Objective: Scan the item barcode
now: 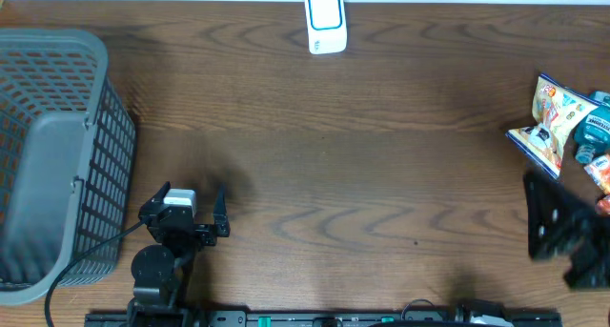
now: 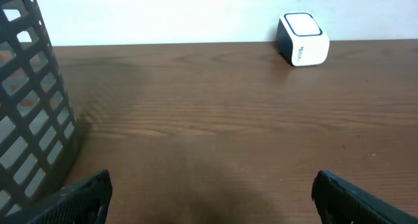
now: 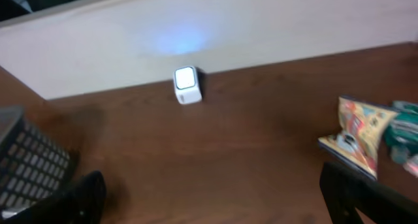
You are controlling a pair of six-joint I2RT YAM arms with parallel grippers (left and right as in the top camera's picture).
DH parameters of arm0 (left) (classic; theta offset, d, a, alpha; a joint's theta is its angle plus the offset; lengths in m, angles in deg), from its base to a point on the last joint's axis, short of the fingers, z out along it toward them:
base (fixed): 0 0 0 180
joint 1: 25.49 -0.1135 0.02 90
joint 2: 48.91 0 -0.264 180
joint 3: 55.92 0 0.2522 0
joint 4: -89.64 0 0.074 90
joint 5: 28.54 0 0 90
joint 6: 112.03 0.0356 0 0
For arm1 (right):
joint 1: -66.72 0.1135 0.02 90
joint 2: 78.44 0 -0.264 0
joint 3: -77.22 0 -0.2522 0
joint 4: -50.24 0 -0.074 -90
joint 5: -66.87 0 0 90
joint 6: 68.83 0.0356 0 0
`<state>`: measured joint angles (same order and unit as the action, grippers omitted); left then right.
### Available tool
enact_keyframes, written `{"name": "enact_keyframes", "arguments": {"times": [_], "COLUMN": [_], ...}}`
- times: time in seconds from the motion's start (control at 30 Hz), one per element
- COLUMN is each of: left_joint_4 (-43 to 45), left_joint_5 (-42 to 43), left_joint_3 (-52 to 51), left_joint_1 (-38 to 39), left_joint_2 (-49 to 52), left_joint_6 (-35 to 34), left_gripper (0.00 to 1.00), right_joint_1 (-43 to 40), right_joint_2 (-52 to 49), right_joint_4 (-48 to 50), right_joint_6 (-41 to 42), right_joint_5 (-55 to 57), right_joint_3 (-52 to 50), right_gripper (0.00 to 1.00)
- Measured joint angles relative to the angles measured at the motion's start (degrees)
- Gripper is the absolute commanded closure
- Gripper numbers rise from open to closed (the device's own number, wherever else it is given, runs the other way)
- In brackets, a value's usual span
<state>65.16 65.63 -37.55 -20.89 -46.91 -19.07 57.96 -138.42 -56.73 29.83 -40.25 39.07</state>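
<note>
You had the left gripper (image 1: 189, 205) at the lower left of the overhead frame, beside the basket (image 1: 57, 155), fingers spread and holding nothing. Your right gripper (image 3: 215, 191) gaped empty too. The snack bag (image 1: 550, 122) lay at the right edge, and the scanner (image 1: 325, 22) sat top centre.
</note>
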Motion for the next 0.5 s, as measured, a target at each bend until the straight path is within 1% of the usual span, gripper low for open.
{"name": "enact_keyframes", "arguments": {"times": [0.17, 0.5], "left_joint_4": [0.0, 0.0], "left_joint_5": [0.0, 0.0], "left_joint_3": [0.0, 0.0], "left_joint_1": [0.0, 0.0], "left_joint_2": [0.0, 0.0], "left_joint_6": [0.0, 0.0], "left_gripper": [0.02, 0.02], "right_joint_1": [0.0, 0.0], "right_joint_2": [3.06, 6.64], "right_joint_4": [-3.91, -3.89], "right_joint_6": [-0.13, -0.13], "right_joint_5": [1.49, 2.64], "right_joint_3": [0.0, 0.0], "right_gripper": [0.01, 0.01]}}
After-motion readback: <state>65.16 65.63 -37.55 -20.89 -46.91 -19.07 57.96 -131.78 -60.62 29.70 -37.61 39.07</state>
